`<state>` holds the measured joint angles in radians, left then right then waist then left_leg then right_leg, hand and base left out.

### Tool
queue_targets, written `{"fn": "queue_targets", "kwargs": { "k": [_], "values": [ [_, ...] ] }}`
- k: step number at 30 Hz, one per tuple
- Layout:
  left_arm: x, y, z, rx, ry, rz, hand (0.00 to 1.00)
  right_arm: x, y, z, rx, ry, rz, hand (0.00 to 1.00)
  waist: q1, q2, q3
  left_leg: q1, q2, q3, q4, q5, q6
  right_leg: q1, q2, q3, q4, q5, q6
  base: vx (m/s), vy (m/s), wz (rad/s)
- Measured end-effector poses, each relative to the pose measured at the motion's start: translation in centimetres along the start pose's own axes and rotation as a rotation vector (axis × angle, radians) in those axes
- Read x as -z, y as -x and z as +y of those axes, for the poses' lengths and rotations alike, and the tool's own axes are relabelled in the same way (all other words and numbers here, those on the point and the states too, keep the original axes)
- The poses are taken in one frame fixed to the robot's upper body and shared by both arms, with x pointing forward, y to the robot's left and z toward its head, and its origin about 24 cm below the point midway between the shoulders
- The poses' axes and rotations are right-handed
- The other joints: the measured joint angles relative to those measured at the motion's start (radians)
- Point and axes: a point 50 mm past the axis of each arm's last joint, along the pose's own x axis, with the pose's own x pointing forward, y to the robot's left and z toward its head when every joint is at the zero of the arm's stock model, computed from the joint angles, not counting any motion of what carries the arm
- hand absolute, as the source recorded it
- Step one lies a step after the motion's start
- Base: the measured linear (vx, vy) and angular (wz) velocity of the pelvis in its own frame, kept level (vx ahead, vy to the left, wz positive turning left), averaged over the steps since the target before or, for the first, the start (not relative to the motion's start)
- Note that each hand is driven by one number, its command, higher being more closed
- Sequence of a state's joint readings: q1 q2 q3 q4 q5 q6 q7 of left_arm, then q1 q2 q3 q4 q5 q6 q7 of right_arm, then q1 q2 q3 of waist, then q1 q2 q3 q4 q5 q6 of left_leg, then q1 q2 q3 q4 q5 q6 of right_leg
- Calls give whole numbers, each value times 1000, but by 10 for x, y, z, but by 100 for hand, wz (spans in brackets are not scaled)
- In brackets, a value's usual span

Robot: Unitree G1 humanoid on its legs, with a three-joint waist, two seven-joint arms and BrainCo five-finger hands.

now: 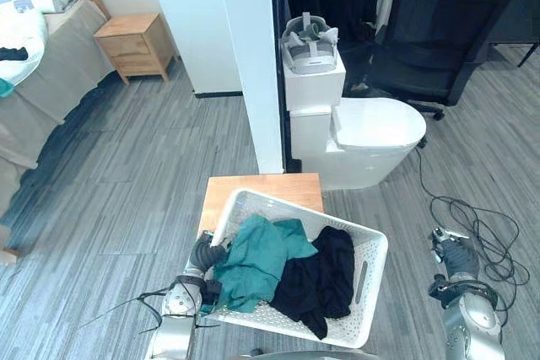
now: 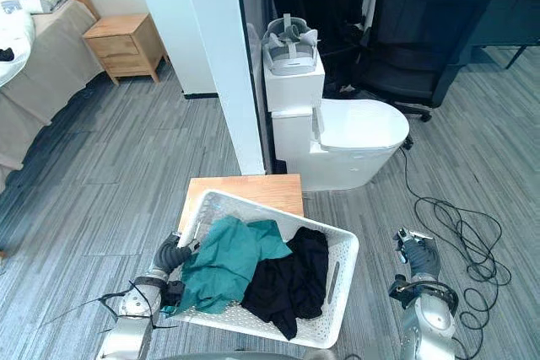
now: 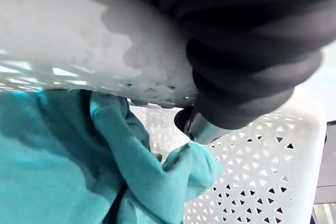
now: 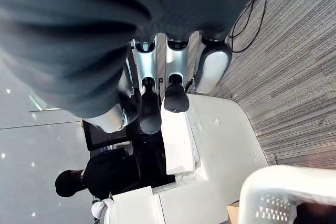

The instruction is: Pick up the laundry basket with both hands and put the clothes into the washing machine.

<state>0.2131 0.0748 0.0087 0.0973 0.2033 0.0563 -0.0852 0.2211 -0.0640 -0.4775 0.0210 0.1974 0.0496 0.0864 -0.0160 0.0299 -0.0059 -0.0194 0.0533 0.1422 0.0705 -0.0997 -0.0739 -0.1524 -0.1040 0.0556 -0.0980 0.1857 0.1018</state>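
A white perforated laundry basket sits on a low wooden table, overhanging its near edge. A teal garment fills its left half and a black garment its right half. My left hand is at the basket's left rim. In the left wrist view a finger hooks under that rim, just above the teal cloth. My right hand hangs over the floor to the right of the basket, apart from it, with its fingers curled.
A white toilet stands just beyond the table, with a grey headset on its tank. A white pillar rises to its left and a black office chair stands behind. A wooden nightstand and a bed are at the far left.
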Motion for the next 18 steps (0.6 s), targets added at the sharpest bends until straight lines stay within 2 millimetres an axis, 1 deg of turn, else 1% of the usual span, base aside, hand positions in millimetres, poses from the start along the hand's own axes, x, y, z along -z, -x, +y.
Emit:
{"fn": "queue_targets", "kwargs": {
  "k": [2, 5, 7, 10, 12, 15, 17, 18],
  "values": [
    [3, -2, -4, 13, 5, 13, 100, 4, 4, -5, 14, 4, 18, 100, 0, 0, -6, 2, 1, -4, -2, -1, 0, 11, 0, -3, 0, -4, 1, -16, -6, 9],
    [16, -10, -7, 30, 30, 79, 100, 8, 7, -7, 33, -15, 29, 100, -1, -3, -16, 1, -1, -5, -2, -5, 2, 13, -3, -3, 0, -9, 0, -10, -1, 1],
    [33, -17, -9, 37, 61, 166, 100, 12, 8, -5, 31, -22, 43, 100, -10, -7, -17, 0, -2, -6, -4, -5, 2, 7, -4, -3, 8, -11, 2, 0, 0, 0],
    [51, -21, -7, 14, 93, 257, 100, 13, 8, -5, 32, -23, 49, 100, -24, -13, -15, -2, -3, -5, -9, -4, 0, 2, -5, -2, 8, -11, 2, -1, -3, -2],
    [62, -25, 1, -31, 114, 322, 100, 18, 7, -2, 29, -18, 72, 100, -29, -23, -16, -12, -3, 1, -17, 0, -4, -22, -4, 7, 14, -11, 2, 32, -11, -11],
    [60, -35, 13, -69, 118, 337, 100, 19, 4, 7, 1, -19, 77, 100, -37, -35, -9, -35, -3, 13, -9, 4, -5, -61, -2, 21, 27, 0, -1, 33, -8, -11],
    [52, -45, 21, -88, 125, 324, 100, 13, -3, 18, -37, -21, 53, 100, -49, -43, 13, -46, -4, 20, 6, 6, -1, -70, -2, 29, 27, 5, 0, 7, -5, -12],
    [44, -52, 26, -101, 137, 306, 100, 7, -10, 30, -75, -24, 29, 100, -57, -51, 31, -60, -5, 24, 14, 5, 0, -83, -2, 33, 28, 7, 0, -12, -6, -7]
  ]
}}
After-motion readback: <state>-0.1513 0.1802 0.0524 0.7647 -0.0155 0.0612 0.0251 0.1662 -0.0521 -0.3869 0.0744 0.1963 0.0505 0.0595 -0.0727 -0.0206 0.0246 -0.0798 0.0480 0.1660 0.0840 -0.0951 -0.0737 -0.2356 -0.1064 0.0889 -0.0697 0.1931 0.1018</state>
